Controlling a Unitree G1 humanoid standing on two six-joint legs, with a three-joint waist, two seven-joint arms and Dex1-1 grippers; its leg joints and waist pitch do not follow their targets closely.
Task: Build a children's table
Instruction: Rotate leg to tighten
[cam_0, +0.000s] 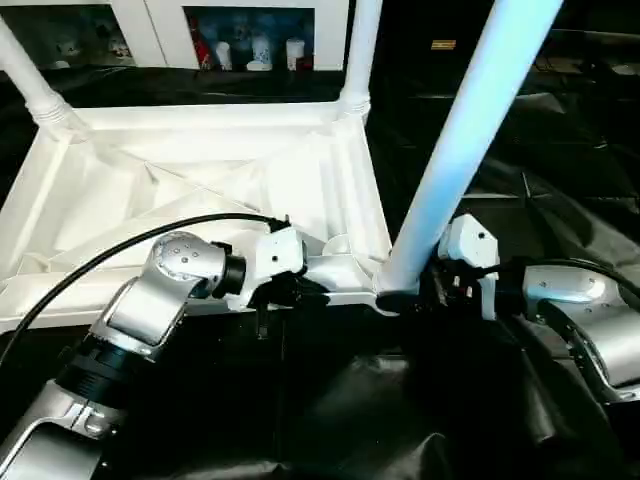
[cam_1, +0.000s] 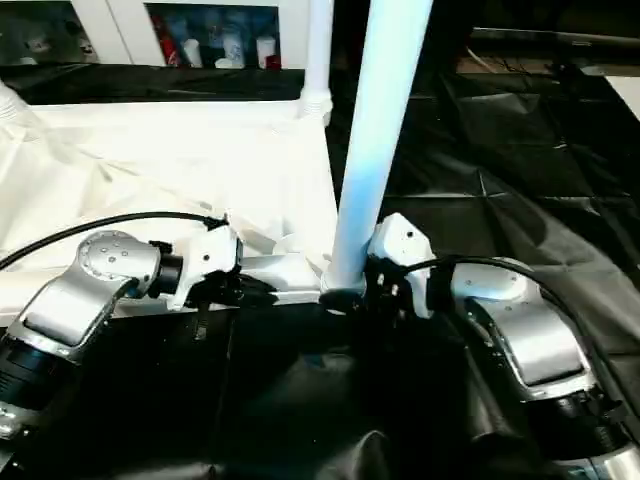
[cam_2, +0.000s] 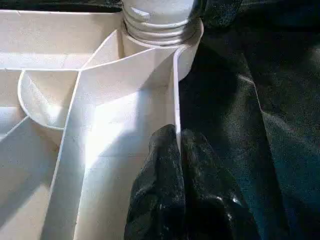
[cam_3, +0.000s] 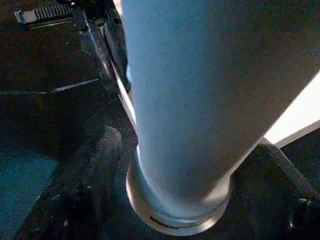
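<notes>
Left pincer (cam_2: 176, 150) is pinched shut on the tabletop's rim (cam_2: 175, 95). Right pincer (cam_3: 165, 195) sits spread around the tilted leg (cam_0: 470, 130), which could jam crooked in its corner socket (cam_0: 385, 298).

The near leg (cam_0: 455, 150) runs off the top edge, its upper end unseen; its base (behind the right pincer (cam_1: 372, 290)) is partly hidden.
</notes>
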